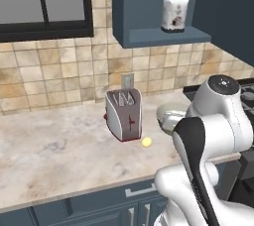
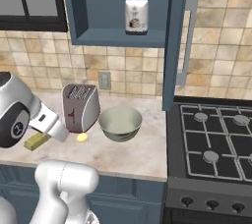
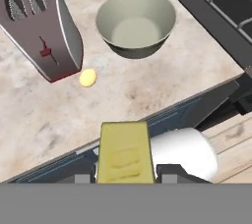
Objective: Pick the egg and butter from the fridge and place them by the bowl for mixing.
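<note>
- The butter (image 3: 123,152) sits clamped between my gripper (image 3: 124,178) fingers, a yellow stick poking forward from the hand. In the right base view it (image 2: 37,141) hangs just over the front of the counter (image 2: 142,154), left of the toaster (image 2: 80,106).
- I judge it light but soft and a little greasy. A hard squeeze would dent it, so a hold across its flat long sides near the middle suits it best.
- The egg (image 3: 88,77) already lies on the counter, just beside the toaster's lower corner and near the bowl (image 3: 136,23). It looks smooth, round and fragile, free to roll if I nudge it.
- The bowl stands upright between the toaster and the stove (image 2: 216,144), and I see nothing inside it.
- The bare counter in front of the bowl, beside the egg, looks to me like the place for the butter.
- A white canister (image 2: 136,16) stands on the open shelf above; I cannot see into it.
</note>
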### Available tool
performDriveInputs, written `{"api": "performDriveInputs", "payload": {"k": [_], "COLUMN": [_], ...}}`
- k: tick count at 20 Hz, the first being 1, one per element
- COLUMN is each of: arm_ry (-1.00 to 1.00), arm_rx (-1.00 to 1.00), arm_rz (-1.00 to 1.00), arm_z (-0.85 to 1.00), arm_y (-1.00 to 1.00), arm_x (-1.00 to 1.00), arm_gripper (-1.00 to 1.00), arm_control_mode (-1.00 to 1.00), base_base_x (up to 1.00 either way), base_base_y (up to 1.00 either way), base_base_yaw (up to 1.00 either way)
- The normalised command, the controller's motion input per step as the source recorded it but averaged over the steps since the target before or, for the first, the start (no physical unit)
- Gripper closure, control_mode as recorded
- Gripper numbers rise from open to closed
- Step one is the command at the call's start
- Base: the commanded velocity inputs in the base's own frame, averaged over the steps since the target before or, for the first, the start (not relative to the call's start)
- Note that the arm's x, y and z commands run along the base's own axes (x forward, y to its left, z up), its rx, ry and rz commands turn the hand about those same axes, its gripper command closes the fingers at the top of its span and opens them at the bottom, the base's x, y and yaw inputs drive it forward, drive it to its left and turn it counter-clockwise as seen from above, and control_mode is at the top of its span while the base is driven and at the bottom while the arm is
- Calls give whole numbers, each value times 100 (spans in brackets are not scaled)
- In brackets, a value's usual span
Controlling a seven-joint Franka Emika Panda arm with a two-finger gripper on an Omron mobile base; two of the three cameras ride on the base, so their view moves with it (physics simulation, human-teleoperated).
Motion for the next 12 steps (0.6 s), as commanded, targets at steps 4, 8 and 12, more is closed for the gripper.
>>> {"api": "performDriveInputs", "payload": {"k": [4, 8, 12], "arm_ry": [0, 0, 0], "arm_rx": [1, 2, 0], "arm_rz": [-6, -7, 0], "arm_z": [-19, -21, -22], "arm_y": [-77, -91, -75], "arm_x": [0, 4, 31], "arm_gripper": [100, 100, 100], "arm_control_mode": [-100, -100, -100], "base_base_x": [0, 0, 0], "base_base_y": [0, 0, 0], "base_base_yaw": [0, 0, 0]}}
